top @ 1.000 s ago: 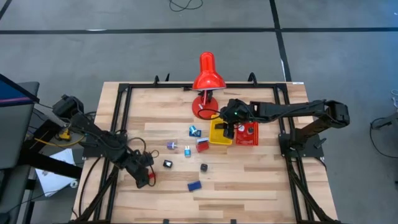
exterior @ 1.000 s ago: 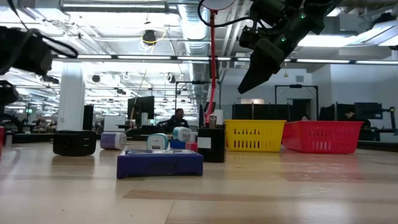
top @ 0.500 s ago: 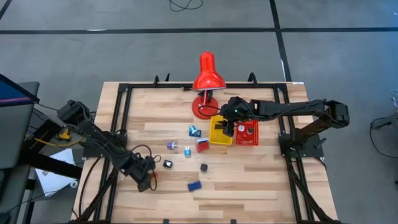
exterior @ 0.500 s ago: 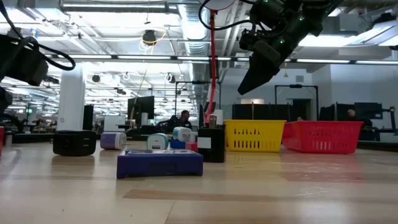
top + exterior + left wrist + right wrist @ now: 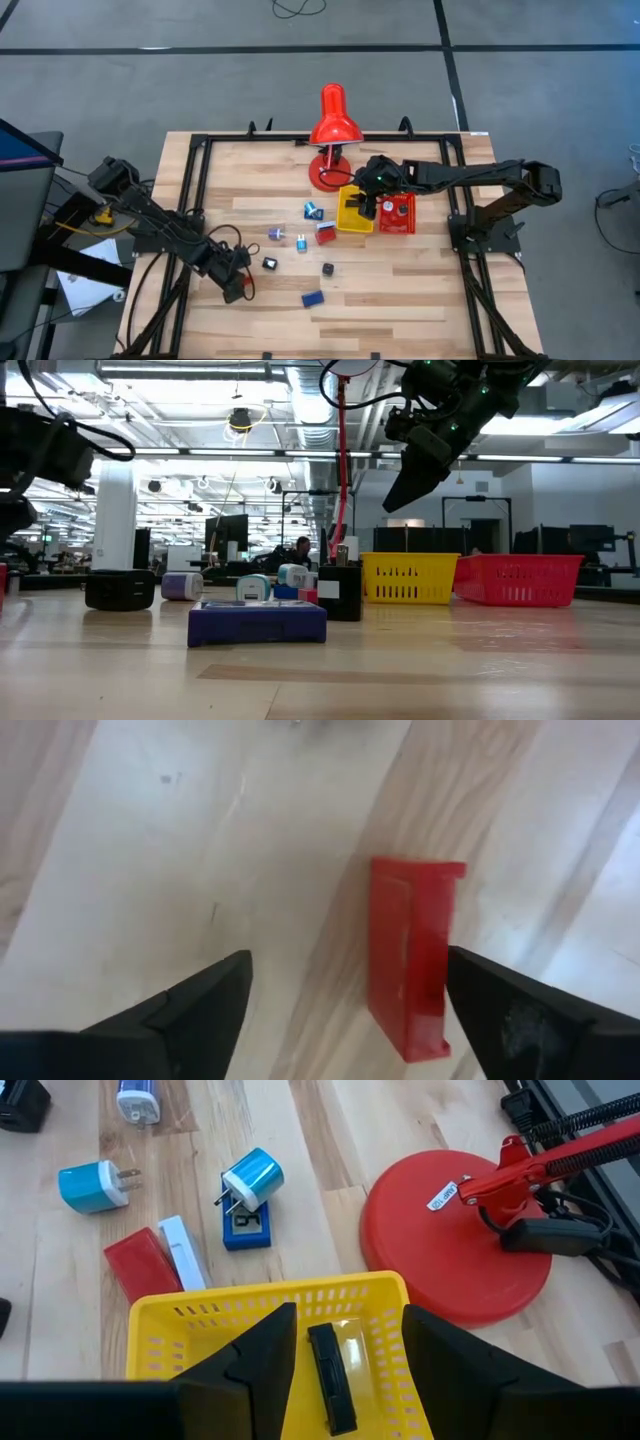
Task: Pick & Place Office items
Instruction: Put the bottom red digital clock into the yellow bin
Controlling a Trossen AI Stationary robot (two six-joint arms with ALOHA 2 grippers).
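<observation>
A flat red block [image 5: 415, 955] lies on the wood near the table's front left. My left gripper [image 5: 347, 960] points down over it, open, with a finger on either side; the block lies close to one finger [image 5: 490, 1010], and I cannot tell whether they touch. My right gripper [image 5: 368, 205] hangs open well above the yellow tray [image 5: 350, 222], where a black piece [image 5: 330, 1380] lies. Scattered across the middle are a blue block [image 5: 312, 298], a black cube [image 5: 328, 269], a black-and-white bit [image 5: 269, 264] and small blue and white plugs [image 5: 313, 210].
A red tray [image 5: 400, 215] stands right of the yellow one. The red desk lamp [image 5: 333, 130] has its round base [image 5: 455, 1230] just behind the trays. Black frame rails [image 5: 195, 190] run along the table's sides. Bare wood lies along the near edge.
</observation>
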